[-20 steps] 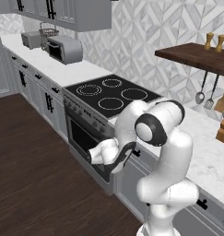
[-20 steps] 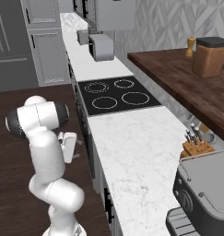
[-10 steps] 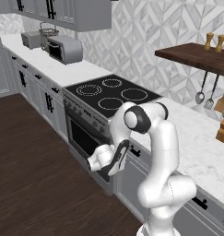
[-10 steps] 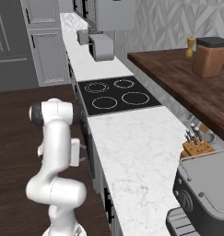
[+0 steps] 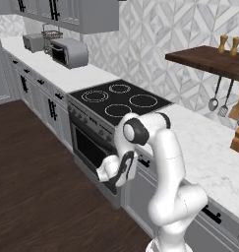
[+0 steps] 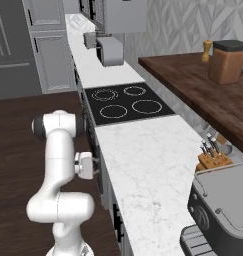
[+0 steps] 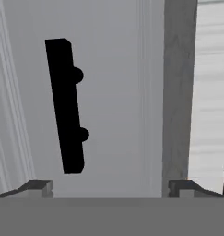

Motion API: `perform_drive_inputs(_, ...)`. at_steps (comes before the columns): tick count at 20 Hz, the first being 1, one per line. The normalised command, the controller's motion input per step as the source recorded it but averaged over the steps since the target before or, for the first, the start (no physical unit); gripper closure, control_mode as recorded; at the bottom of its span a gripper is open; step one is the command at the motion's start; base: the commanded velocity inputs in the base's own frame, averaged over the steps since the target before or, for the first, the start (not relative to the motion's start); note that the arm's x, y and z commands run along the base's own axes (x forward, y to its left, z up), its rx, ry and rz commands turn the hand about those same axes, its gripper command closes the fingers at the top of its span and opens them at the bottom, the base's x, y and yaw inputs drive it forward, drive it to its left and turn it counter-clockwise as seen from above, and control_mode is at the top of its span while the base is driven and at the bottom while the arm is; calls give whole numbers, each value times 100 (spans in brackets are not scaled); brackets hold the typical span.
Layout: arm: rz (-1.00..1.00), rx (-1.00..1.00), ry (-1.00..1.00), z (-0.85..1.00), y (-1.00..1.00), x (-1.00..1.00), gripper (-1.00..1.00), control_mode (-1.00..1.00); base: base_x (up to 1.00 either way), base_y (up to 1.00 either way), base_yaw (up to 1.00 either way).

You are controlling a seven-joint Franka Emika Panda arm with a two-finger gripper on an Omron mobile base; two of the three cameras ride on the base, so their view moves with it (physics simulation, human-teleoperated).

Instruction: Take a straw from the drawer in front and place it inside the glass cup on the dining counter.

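My gripper (image 5: 123,171) hangs low in front of the cabinet run, just right of the oven. It faces a flat grey drawer (image 7: 118,92) front with a small black bar handle (image 7: 65,106). The handle lies ahead of the gripper (image 7: 111,186) and towards its left finger. The two fingertips (image 7: 37,186) stand wide apart, open, with nothing between them. From the right base view the gripper (image 6: 94,167) sits close to the drawer front below the white counter edge. The drawer looks shut, so the straw is hidden. The glass cup and the dining counter are out of view.
A black cooktop (image 5: 118,101) sits in the white marble top, with the oven (image 5: 91,147) below it. A toaster oven (image 5: 67,51) stands far left. A dark wooden shelf (image 5: 209,59) overhangs the back. A knife block (image 6: 213,159) stands on the counter. Dark wood floor (image 5: 32,187) lies open to the left.
The arm has straightened up and the hand has dropped slightly and moved closer to the drawer front. The jaws have stayed open.
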Motion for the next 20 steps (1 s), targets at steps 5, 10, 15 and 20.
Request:
perform_drive_inputs(5, 0, 0, -4, -10, -28, 22, -100, -100, 0, 0, 0)
perform_drive_inputs(10, 0, 1, 0, -20, -29, 27, -100, -100, 0, 0, 0)
perform_drive_inputs(15, 5, 2, 0, -24, -12, 27, -100, -100, 0, 0, 0)
perform_drive_inputs(20, 8, 3, 0, -37, 0, 19, -100, -100, 0, 0, 0)
